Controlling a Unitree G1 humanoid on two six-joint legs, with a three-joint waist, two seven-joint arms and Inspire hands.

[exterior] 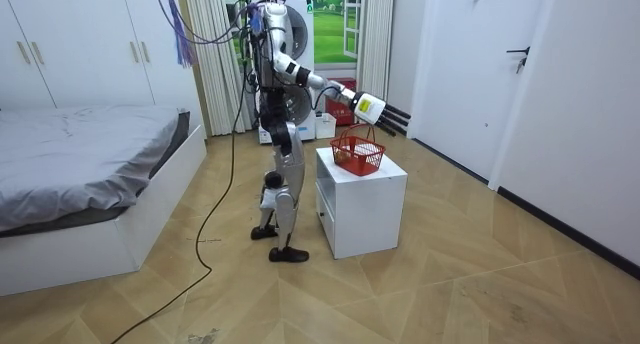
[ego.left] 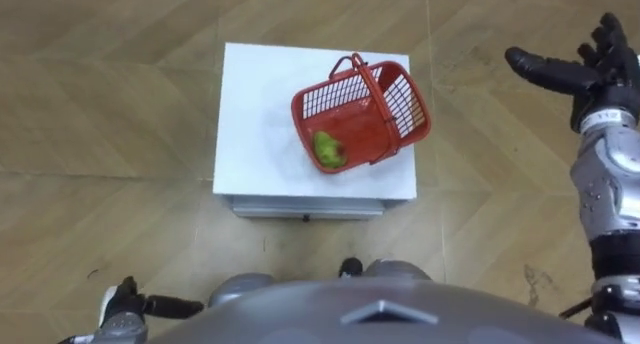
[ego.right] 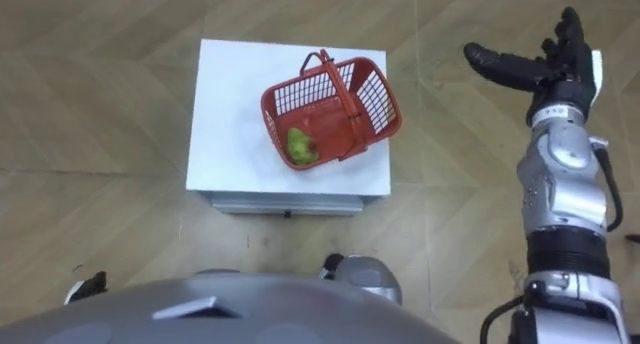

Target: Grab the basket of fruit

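A red plastic fruit basket (ego.left: 405,102) stands on the right half of a white bedside cabinet (ego.left: 258,124), turned at an angle, its handle (ego.left: 366,82) upright. A green fruit (ego.left: 328,149) lies in the basket's near corner. My right hand (ego.left: 585,72) is raised to the right of the cabinet, open, fingers straight and apart from the basket. In the room view the same right hand (exterior: 380,110) hovers just above and beyond the basket (exterior: 358,156). My left hand (ego.left: 125,306) hangs low at my left side, far from the basket.
I stand right at the cabinet's front, which has a drawer (ego.left: 305,210). Wooden floor (ego.left: 110,104) surrounds it. In the room view a bed (exterior: 80,154) lies on the left, wardrobes (exterior: 90,44) behind it, and a door (exterior: 460,64) on the right.
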